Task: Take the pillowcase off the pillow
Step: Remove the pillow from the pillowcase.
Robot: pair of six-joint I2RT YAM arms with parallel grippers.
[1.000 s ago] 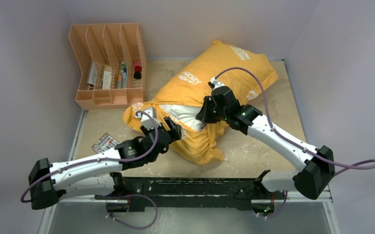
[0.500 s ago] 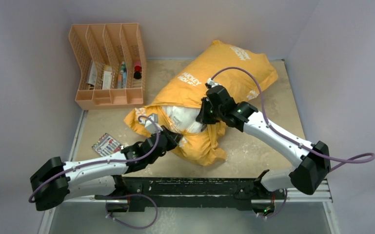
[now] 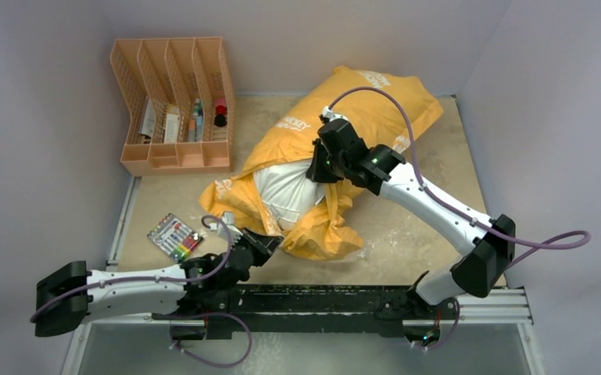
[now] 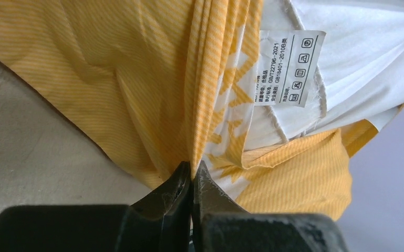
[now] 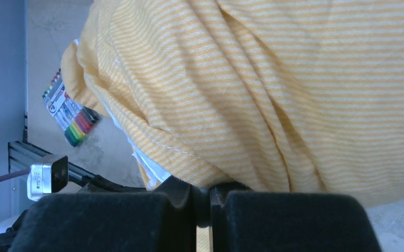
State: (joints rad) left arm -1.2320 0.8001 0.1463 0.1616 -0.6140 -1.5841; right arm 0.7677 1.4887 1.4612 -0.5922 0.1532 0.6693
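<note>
So, going left to right: the pink file organizer (image 3: 170, 105) and the marker pack (image 3: 173, 237) on the bench (image 3: 414, 234) haven't budged, the action is all in the middle. The left end effector (image 3: 270, 242) was gaping a second ago up at the mouth of the pillowcase (image 3: 359, 101). Now it's snapped closed on a bunched fold of the striped orange-yellow fabric, and the arm has dragged back toward the near edge of the bench. The left wrist view shows it clearly: the fingertips (image 4: 181, 181) are pinched tight on the gathered hem, with the white care label (image 4: 289, 68) just above. Between the two arms, more of the white pillow (image 3: 285, 187) is poking out of the opening than before. The pillow lies mid-bench, its far end buried in the case, which runs off to the far right corner. The right end effector (image 3: 319, 166) has been closed the whole time, and from its own camera it looks clamped on the case's upper edge, cloth draped right over the fingers (image 5: 178, 189). It has shifted a bit farther away from the bases. My read: both arms now have cloth, pulling apart, so the peel is properly started but most of the pillow is still inside.
</note>
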